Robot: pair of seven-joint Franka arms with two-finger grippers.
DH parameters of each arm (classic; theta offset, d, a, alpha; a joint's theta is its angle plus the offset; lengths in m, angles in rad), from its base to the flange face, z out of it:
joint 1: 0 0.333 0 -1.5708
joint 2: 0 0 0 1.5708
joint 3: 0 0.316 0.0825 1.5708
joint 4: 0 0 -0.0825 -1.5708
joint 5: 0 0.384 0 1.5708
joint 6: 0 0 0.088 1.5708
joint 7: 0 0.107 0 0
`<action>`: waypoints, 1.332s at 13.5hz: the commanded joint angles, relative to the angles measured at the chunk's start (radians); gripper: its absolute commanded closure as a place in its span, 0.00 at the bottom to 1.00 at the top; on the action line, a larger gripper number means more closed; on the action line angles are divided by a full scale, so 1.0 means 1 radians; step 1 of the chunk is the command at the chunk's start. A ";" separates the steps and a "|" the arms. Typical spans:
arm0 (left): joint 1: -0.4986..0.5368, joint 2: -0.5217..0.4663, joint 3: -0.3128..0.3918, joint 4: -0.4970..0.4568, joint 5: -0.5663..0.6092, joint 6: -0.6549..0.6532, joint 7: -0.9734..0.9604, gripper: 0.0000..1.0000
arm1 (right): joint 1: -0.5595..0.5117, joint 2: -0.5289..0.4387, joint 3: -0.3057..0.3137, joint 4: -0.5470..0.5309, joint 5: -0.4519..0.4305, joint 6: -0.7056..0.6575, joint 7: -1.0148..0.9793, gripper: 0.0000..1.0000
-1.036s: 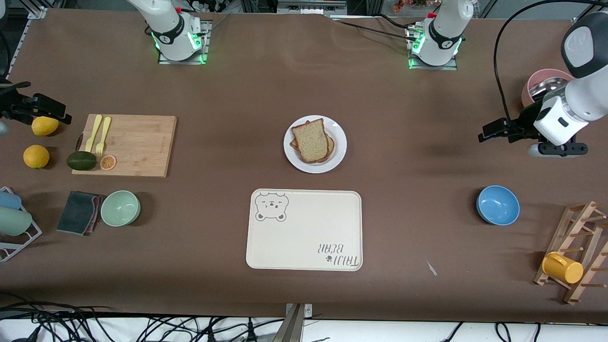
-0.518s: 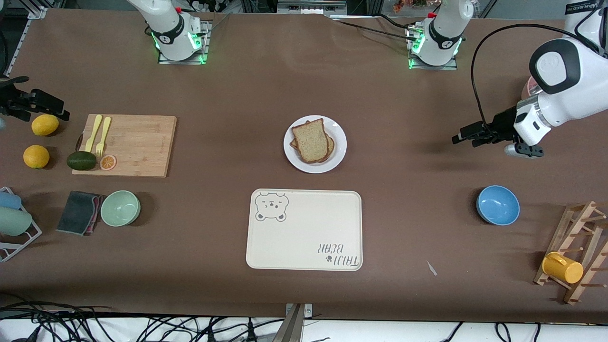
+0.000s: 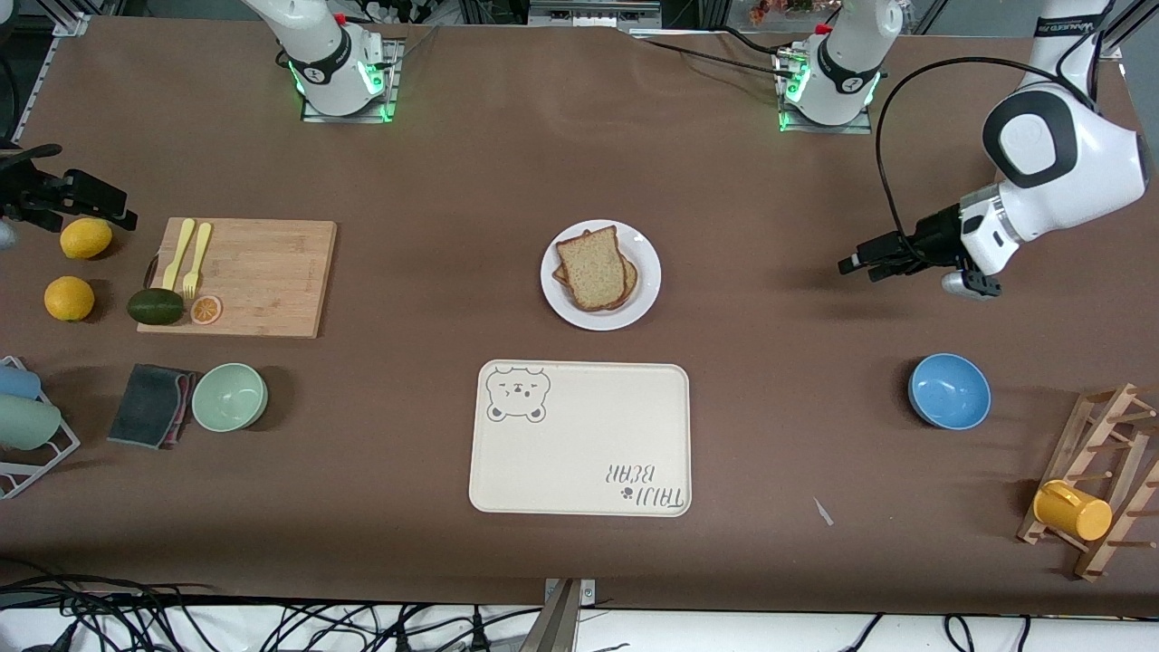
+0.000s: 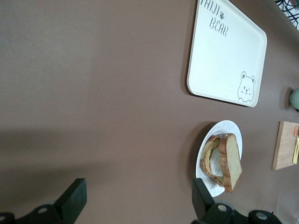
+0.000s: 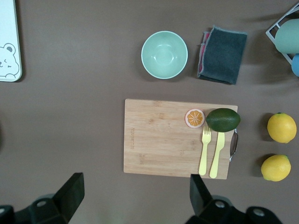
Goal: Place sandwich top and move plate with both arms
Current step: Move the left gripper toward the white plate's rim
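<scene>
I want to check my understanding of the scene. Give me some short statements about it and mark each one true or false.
1. The sandwich top lies on the plate. True.
2. The plate stands on the bear tray. False: it stands on the table, farther from the front camera.
3. The left gripper holds the plate. False: it is open, empty, over bare table.
4. The right gripper is open. True.

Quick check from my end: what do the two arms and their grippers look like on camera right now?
Both arms are glossy white with dark grey joint caps; their bases glow green. The left arm trails a looping black cable. The left gripper and the right gripper are black, two-fingered, with blocky fingers.
</scene>
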 commanded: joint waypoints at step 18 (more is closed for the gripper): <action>0.012 0.271 -0.141 0.099 -0.365 -0.074 0.314 0.00 | -0.002 -0.019 -0.002 -0.006 -0.013 -0.014 -0.001 0.00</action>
